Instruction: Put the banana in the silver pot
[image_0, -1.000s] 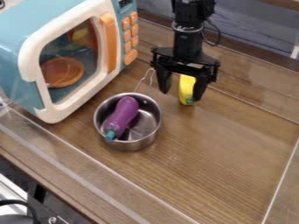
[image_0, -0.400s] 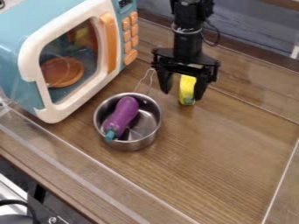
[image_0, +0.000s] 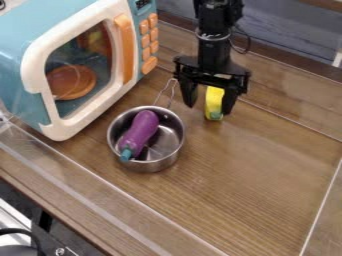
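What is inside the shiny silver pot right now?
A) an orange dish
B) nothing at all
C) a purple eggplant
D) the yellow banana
C: a purple eggplant lies inside the silver pot, while the banana is on the table between the fingers of the open gripper.

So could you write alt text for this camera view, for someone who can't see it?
A robot arm's open pincer points down around a yellow toy banana on a wooden table. Nearby, a silver pot holds a purple toy eggplant, beside a toy microwave with an orange dish inside.
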